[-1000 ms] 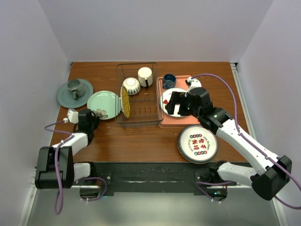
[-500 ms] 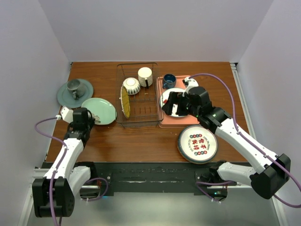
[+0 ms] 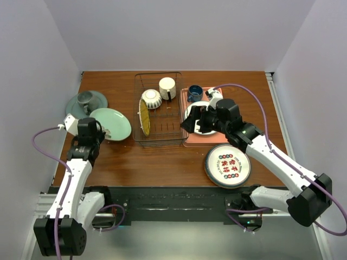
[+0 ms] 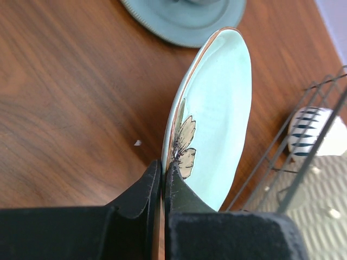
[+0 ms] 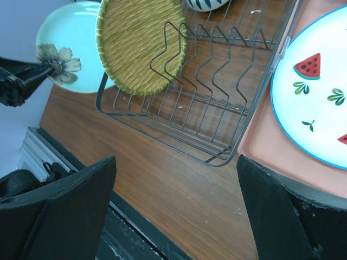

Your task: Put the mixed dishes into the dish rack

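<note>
My left gripper [image 3: 100, 131] is shut on the near rim of the mint-green plate [image 3: 112, 123], left of the dish rack [image 3: 157, 142]. The left wrist view shows the jaws [image 4: 162, 165] pinching the rim by the flower print, with the plate [image 4: 217, 103] tilted above the table. The yellow textured plate [image 3: 143, 117] stands on edge in the rack's left side. A cream striped bowl [image 3: 152, 98] and cream mug [image 3: 167, 88] sit at the rack's back. A teal-rimmed patterned plate [image 3: 227, 165] lies on the table at the front right. My right gripper [image 3: 190, 122] is open and empty over the rack's right edge.
A grey-green cup on its saucer [image 3: 85, 103] sits at the far left, just beside the held plate. A pink tray [image 3: 201, 142] right of the rack holds a white fruit-print plate [image 5: 320, 97] and a blue cup [image 3: 195, 93]. The rack's wire slots [image 5: 217, 86] right of the yellow plate [image 5: 141, 43] hold nothing.
My left arm has swung up and left, and the mint-green plate has shifted left toward the saucer. My right gripper has edged left toward the rack.
</note>
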Controlling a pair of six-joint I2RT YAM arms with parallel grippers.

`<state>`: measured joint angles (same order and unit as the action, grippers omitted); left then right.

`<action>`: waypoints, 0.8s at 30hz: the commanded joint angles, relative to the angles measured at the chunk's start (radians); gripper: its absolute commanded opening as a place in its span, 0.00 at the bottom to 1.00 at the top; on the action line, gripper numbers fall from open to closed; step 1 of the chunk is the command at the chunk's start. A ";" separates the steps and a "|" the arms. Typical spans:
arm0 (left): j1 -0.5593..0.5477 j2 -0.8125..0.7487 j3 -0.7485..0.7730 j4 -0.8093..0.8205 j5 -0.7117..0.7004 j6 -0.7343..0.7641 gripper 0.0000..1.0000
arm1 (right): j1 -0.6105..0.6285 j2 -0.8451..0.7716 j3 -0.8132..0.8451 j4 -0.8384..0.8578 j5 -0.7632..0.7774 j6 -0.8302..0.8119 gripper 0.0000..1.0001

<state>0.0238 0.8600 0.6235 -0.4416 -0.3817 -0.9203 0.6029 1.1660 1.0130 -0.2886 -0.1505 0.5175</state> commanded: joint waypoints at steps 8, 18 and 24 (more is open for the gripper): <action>-0.002 -0.098 0.166 0.070 0.033 0.015 0.00 | 0.003 0.018 -0.034 0.112 -0.121 0.032 0.96; -0.002 -0.154 0.329 0.017 0.095 0.029 0.00 | 0.026 0.067 0.004 0.155 -0.159 0.030 0.97; -0.002 -0.173 0.398 0.004 0.168 0.034 0.00 | 0.063 0.119 0.053 0.230 -0.195 0.039 0.97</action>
<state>0.0238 0.7261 0.9154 -0.5686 -0.2813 -0.8711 0.6418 1.2655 0.9897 -0.1593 -0.2920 0.5438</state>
